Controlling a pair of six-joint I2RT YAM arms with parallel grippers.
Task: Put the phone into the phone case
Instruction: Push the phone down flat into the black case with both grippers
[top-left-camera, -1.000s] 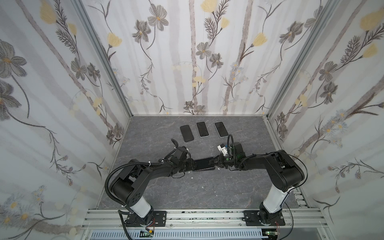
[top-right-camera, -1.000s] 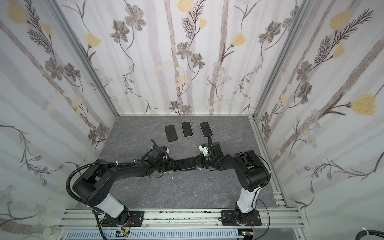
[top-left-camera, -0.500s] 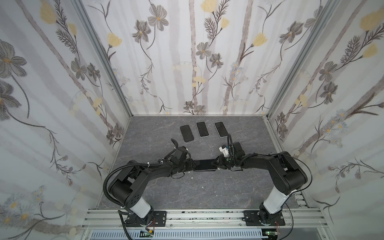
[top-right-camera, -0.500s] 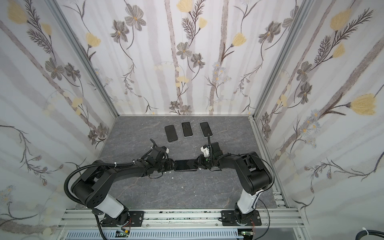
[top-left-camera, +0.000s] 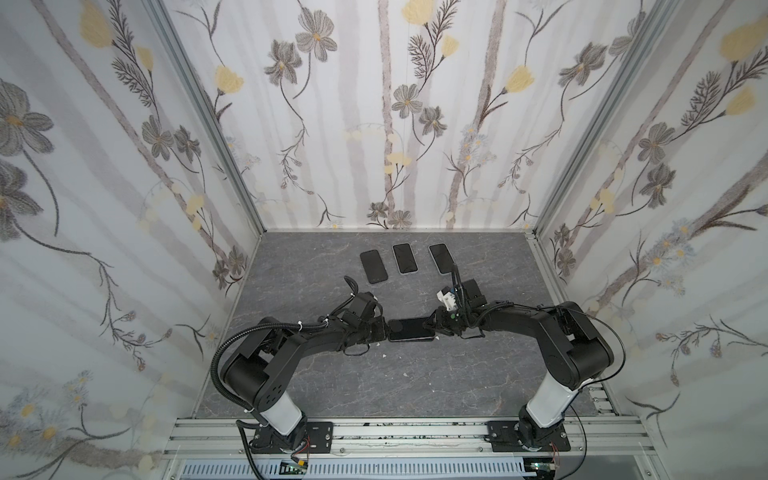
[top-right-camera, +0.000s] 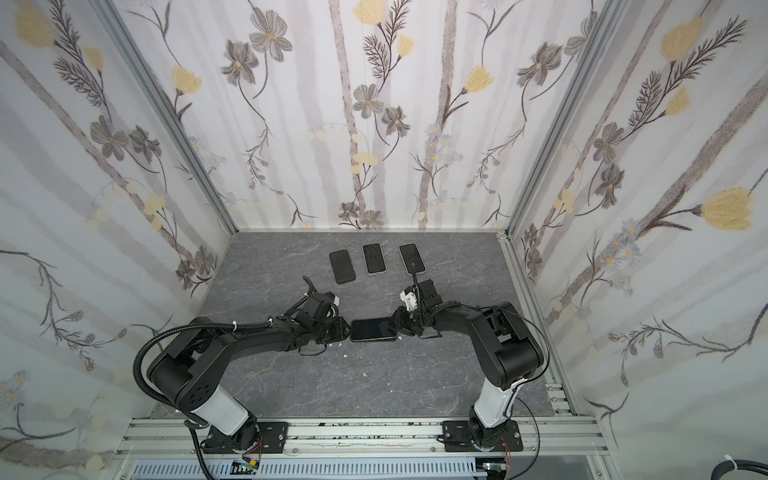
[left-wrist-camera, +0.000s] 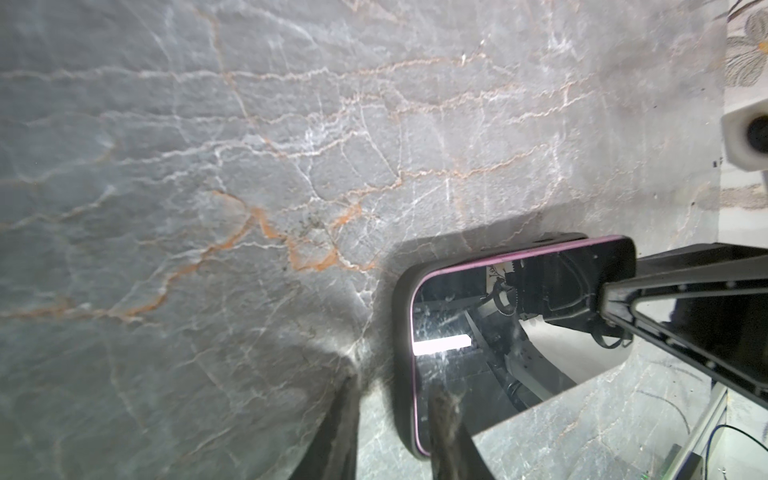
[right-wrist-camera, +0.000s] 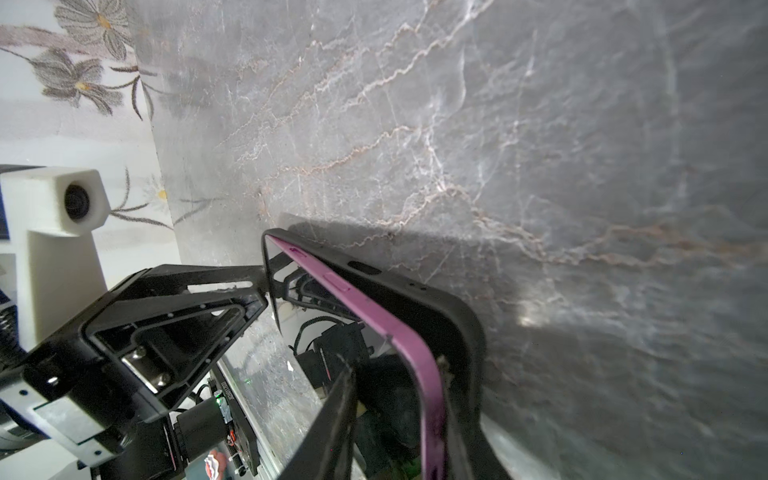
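A dark-screened phone with a purple edge lies lengthwise mid-table in both top views, inside a black phone case. In the right wrist view the purple edge rides above the case wall along one long side. My left gripper sits at the phone's left end. Its jaws are open astride the case's end, one finger over the screen, the other apart from the case. My right gripper is at the right end, open astride the phone's edge.
Three more dark phones lie in a row near the back wall. Small white flecks dot the grey stone tabletop. Flowered walls close in the back and both sides.
The phone in its case was slanted between the grippers and now lies level. The right jaws have opened from shut. The left jaws have narrowed a little.
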